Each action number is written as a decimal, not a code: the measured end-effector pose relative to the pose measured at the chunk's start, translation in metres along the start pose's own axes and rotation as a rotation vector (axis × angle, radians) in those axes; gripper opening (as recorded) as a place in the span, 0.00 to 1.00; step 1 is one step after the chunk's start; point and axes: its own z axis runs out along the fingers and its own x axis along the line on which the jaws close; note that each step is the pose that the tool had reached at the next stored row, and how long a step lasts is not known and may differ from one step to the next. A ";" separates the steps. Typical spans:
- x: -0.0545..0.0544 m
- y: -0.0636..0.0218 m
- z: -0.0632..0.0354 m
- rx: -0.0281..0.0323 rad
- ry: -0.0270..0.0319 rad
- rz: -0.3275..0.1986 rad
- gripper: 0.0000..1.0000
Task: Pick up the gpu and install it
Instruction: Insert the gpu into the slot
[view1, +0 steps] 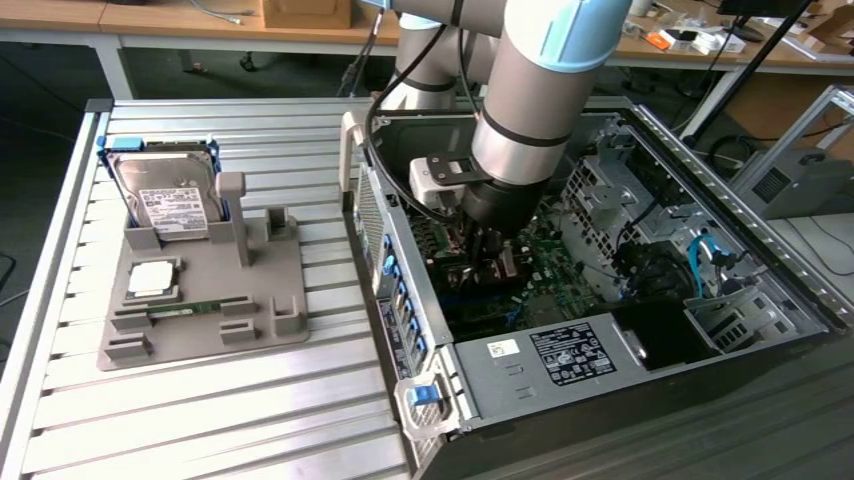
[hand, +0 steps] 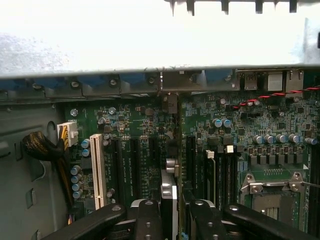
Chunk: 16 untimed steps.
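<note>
1. The gpu (hand: 170, 150), a thin dark expansion card with a narrow silvery metal bracket at one end, is inside the open black computer case (view1: 747, 250). In the wrist view we see it edge-on, standing upright over the green motherboard (hand: 145, 135), lined up along the row of long black expansion slots (hand: 134, 165).
2. The claw (hand: 171, 210) is clamped on the gpu: one black finger (hand: 149, 220) sits on each side of the card's top edge, pads pressed against it.
3. We can't tell whether the card's lower edge is seated in a slot or just above it; that part is hidden.
4. In the exterior view the silver and light-blue robot arm (view1: 534, 90) reaches down into the case, with the claw (view1: 483, 262) low over the motherboard (view1: 547, 270).
5. A white slot (hand: 97, 170) lies a few slots over from the card, and a bare metal CPU socket (hand: 272, 192) is on the card's other side.
6. Outside the case, on the slatted metal surface (view1: 227, 420) toward the exterior view's left, there's a grey holder tray (view1: 200, 330) with a silver boxy hard drive (view1: 167, 195) standing in it and a small green memory stick (view1: 187, 308) lying flat.
</note>
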 end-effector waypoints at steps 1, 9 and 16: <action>0.000 0.0000 0.0000 0.0000 0.0000 0.000 0.27; -0.001 0.0001 -0.0001 0.0001 0.0063 0.000 0.27; -0.002 0.0001 0.0000 0.0002 0.0057 -0.009 0.27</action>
